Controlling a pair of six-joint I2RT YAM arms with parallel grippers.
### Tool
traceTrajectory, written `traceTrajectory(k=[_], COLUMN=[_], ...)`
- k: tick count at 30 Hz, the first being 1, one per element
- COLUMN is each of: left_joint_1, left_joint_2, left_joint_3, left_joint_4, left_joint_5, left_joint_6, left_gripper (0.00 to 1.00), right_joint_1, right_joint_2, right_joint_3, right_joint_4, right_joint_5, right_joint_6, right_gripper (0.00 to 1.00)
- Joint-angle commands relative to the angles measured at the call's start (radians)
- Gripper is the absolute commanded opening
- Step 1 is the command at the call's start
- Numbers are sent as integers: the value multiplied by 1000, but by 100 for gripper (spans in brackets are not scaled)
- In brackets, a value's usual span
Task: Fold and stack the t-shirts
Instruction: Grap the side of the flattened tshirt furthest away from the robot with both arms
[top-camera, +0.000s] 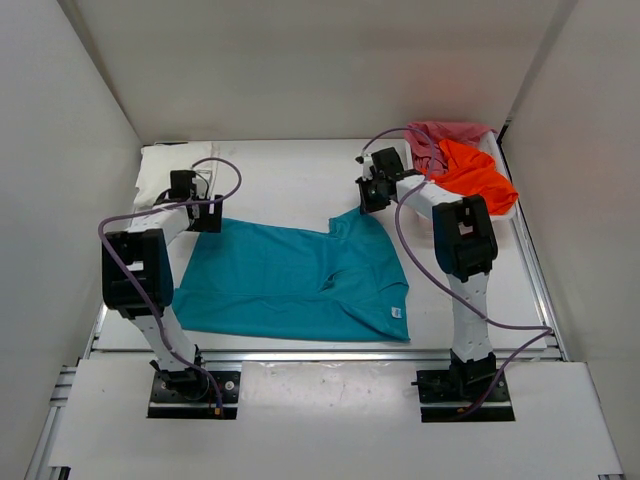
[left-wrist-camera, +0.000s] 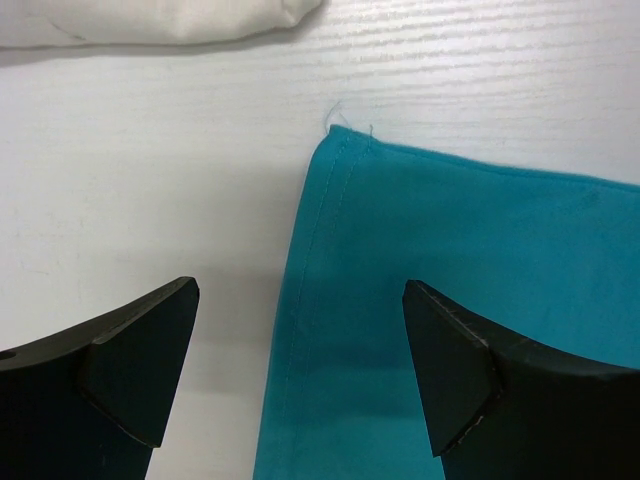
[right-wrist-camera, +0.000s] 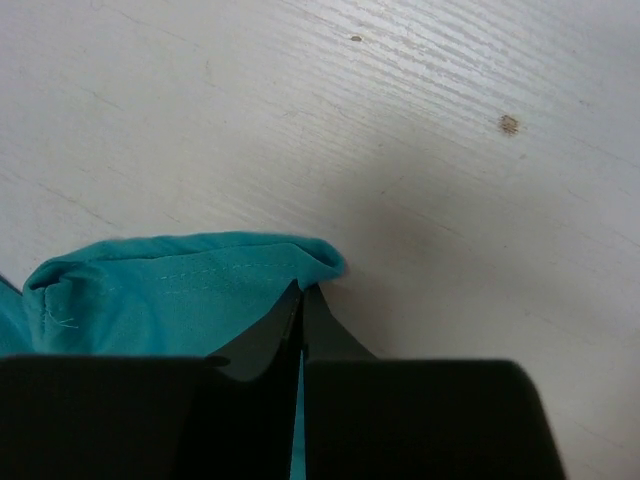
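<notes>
Right pincer (right-wrist-camera: 302, 292) is clenched on a thin hem fold of the teal-blue cloth t-shirt (top-camera: 290, 280) spread across the white surface (top-camera: 300, 180); left pincer (left-wrist-camera: 300, 300) gapes over another corner. Lifting now could slip that shallow bite or skew the cloth.

This is a robotics laboratory test cell. A white table (top-camera: 300, 175) is enclosed by plain white panel walls (top-camera: 320, 60) behind it and on both sides, with an aluminium extrusion frame (top-camera: 320, 355) along its near edge. Two robot arms (top-camera: 135, 270) with exposed purple cables (top-camera: 237, 178) are bolted on black base plates (top-camera: 195, 392) at that same near edge.
</notes>
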Motion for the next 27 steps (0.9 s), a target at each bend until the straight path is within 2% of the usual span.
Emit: traceTrajectory(k=[1, 6, 12, 14, 15, 19, 22, 27], left_joint_1=[5, -15, -42, -44, -77, -73, -70, -99], left_joint_2=[-9, 37, 129, 143, 142, 154, 171, 185], left_joint_3=[62, 137, 208, 202, 193, 150, 150, 135], left_joint_4=[29, 19, 20, 8, 18, 29, 41, 60], left_joint_5=[-1, 32, 54, 45, 31, -12, -40, -92], left_joint_6=[-8, -30, -45, -48, -40, -36, -10, 29], left_gripper=[94, 89, 73, 70, 70, 71, 67, 45], right_joint_1=[-1, 2, 42, 51, 59, 48, 51, 42], right_joint_2=[-29, -104, -143, -158, -161, -166, -175, -199], right_joint_3=[-32, -69, -93, -104, -107, -104, -115, -150], right_joint_4=[5, 22, 31, 28, 25, 13, 16, 22], right_joint_5=[12, 21, 15, 21, 24, 22, 13, 19], right_joint_6=[-7, -98, -147, -162, -165, -162, -167, -170], right_gripper=[0, 0, 0, 0, 0, 0, 0, 0])
